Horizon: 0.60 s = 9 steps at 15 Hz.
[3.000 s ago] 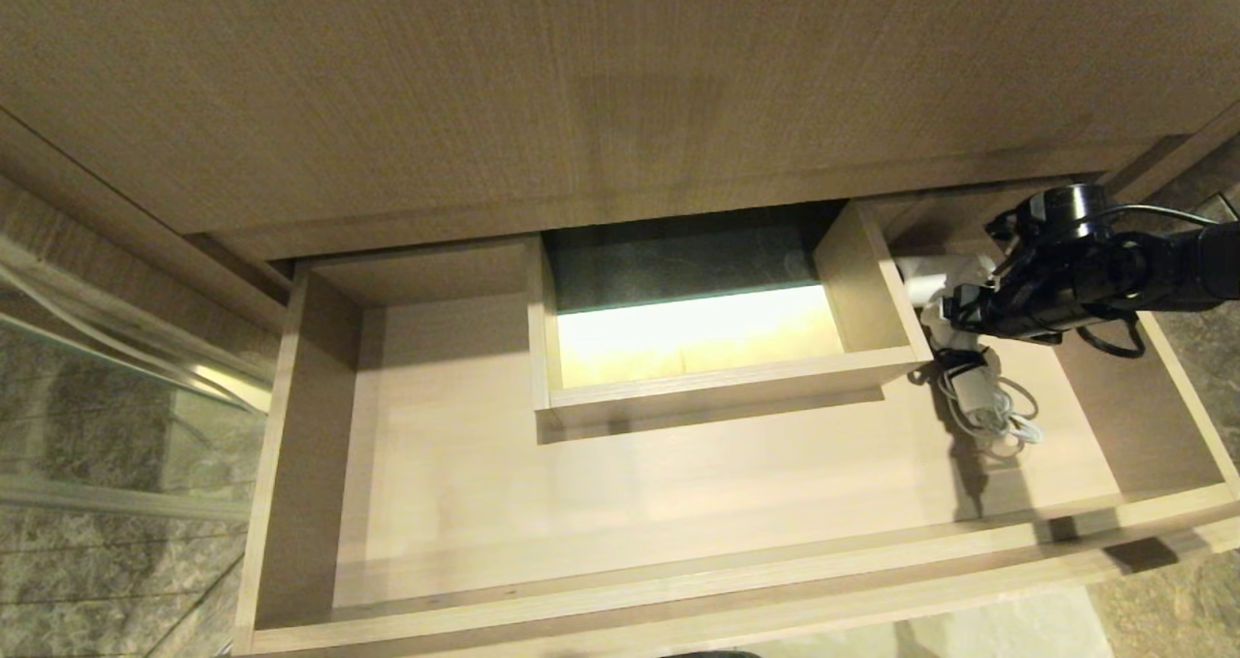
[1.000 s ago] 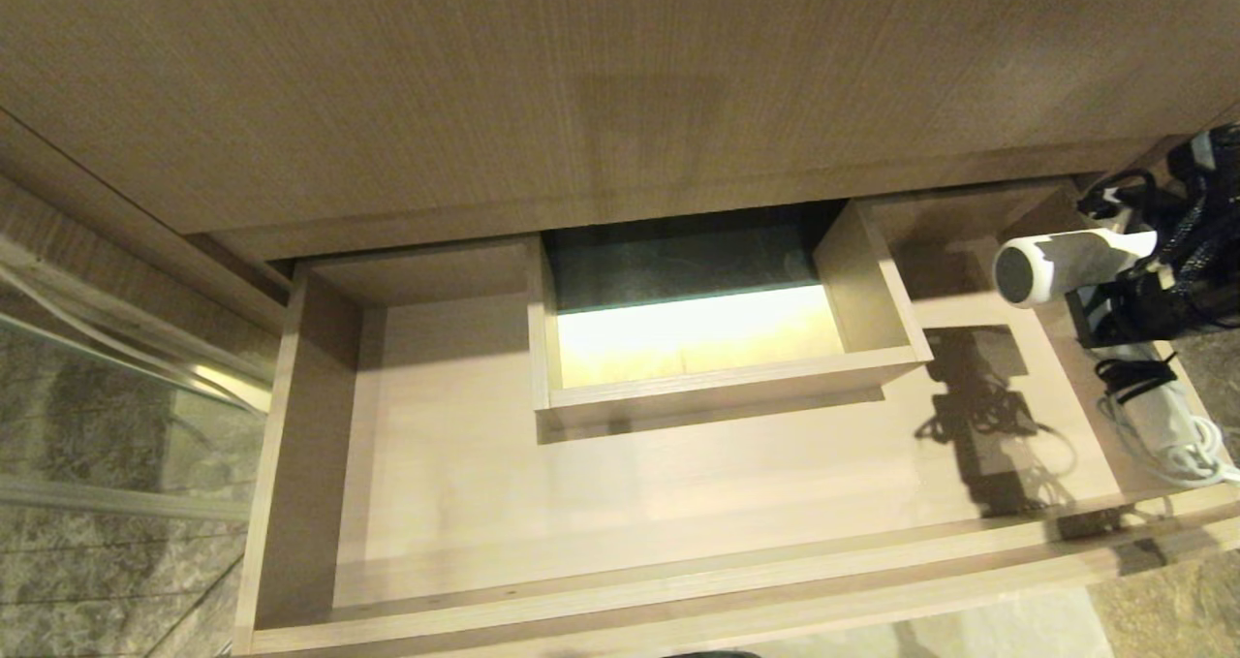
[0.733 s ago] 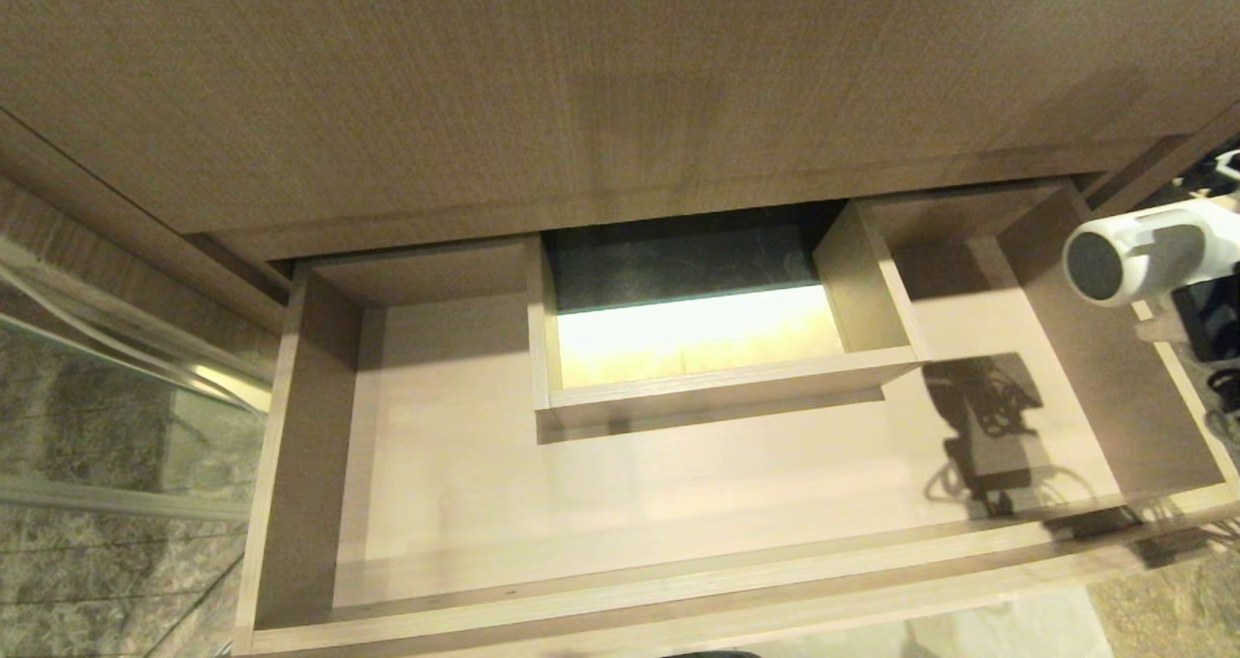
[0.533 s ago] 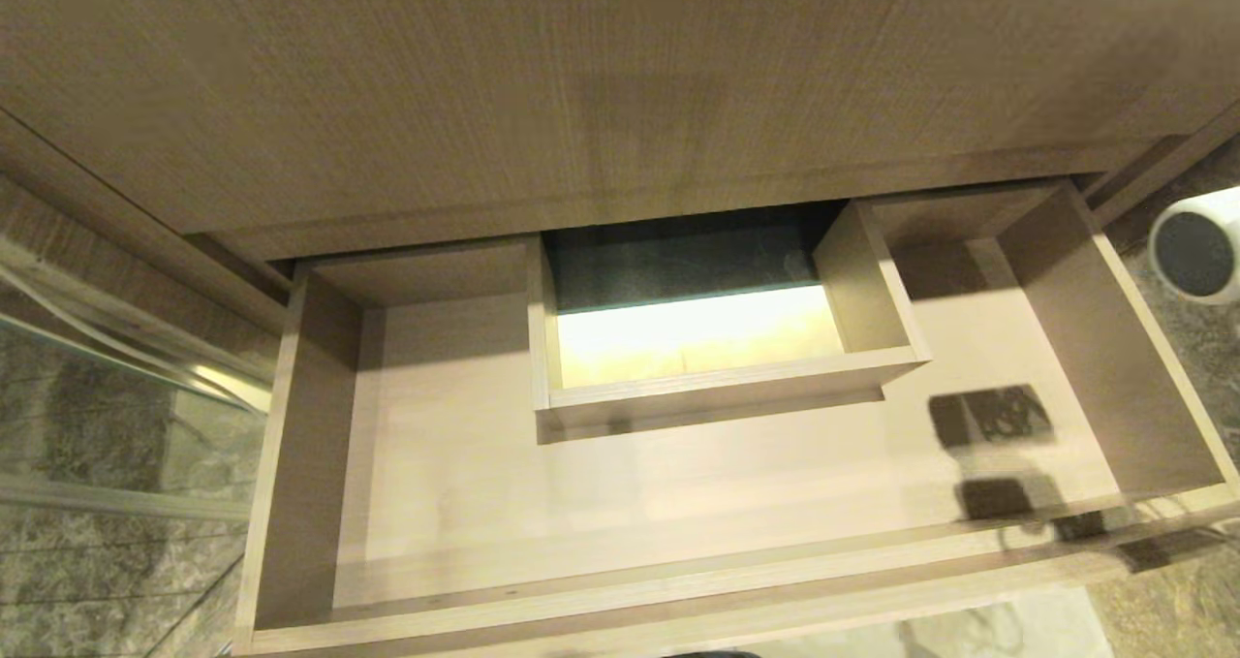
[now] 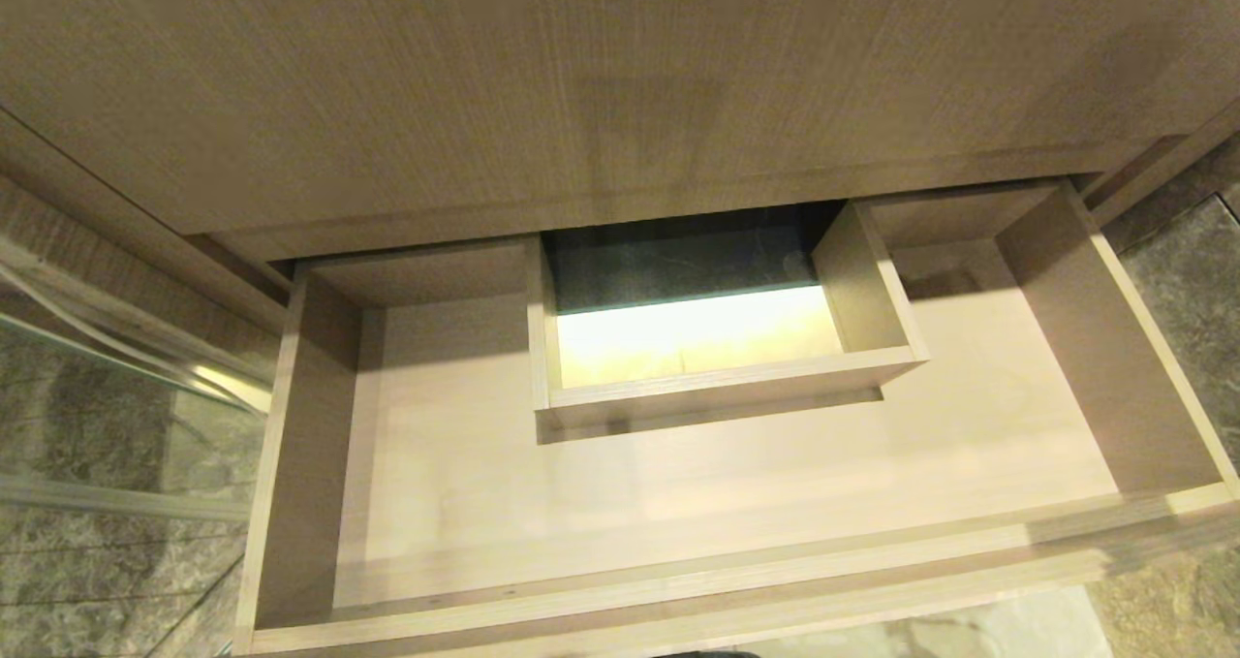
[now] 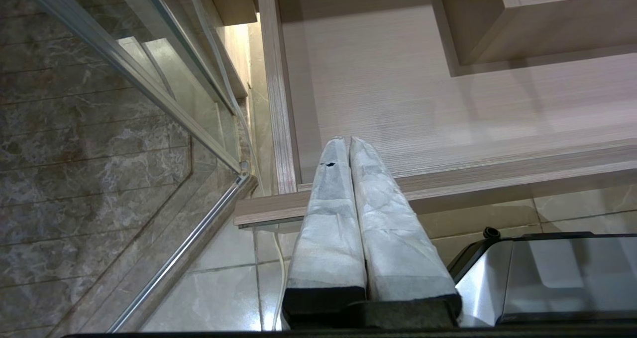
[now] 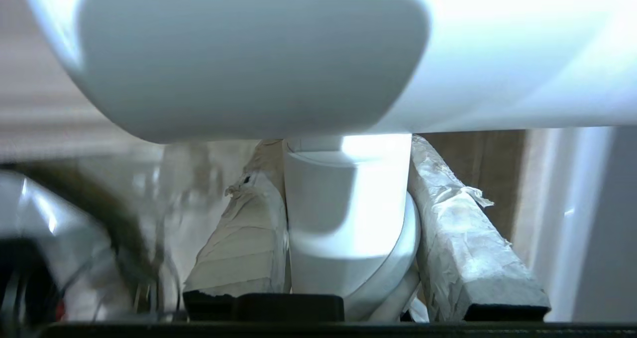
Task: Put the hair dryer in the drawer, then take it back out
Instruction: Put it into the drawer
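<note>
The right gripper (image 7: 348, 228) gripped the hair dryer (image 7: 343, 208) by its handle, outside the head view; the drawer (image 5: 1114, 348) stood open. The rigid, smooth, probably light shell suited this handle grip. The left gripper (image 6: 348, 144), clenched, hung at the drawer's 7 o'clock corner.

A tall light-wood panel (image 5: 601, 86) with a fine grain is seen filling the upper part of the head view. Dark marbled stone tiling (image 5: 87, 561) is shown at the lower left, crossed by a slanting glass pane with a silver metal frame (image 6: 149, 84). Pale glossy floor tiles (image 6: 224, 288) are seen in the left wrist view.
</note>
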### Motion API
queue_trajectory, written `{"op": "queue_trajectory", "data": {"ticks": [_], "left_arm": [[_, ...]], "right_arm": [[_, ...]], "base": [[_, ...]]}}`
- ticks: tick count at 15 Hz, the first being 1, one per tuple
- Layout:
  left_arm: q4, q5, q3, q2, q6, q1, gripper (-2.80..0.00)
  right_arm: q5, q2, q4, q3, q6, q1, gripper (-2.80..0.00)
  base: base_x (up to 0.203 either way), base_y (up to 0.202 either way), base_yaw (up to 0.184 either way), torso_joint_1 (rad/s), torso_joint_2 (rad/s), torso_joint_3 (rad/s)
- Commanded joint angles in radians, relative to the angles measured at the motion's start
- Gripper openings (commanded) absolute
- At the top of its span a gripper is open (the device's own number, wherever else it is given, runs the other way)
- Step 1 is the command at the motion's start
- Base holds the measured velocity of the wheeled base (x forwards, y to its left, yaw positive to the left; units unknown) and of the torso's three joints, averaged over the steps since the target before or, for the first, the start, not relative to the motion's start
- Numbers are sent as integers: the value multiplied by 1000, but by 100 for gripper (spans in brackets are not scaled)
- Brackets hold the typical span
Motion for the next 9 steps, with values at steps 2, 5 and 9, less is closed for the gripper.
{"op": "queue_trajectory", "data": {"ticks": [2,5,9], "left_arm": [[-1,0,0,0,0,0,-280],[-1,0,0,0,0,0,-280],[-1,0,0,1,0,0,-280]], "right_arm": [[-2,-49,-66,-55,-3,-53,-280],[-1,-97,-58,-77,-3,-78,-280],[0,-138,-46,-80,-6,-93,-280]], "base": [[0,0,0,0,0,0],[0,0,0,0,0,0],[0,0,0,0,0,0]]}}
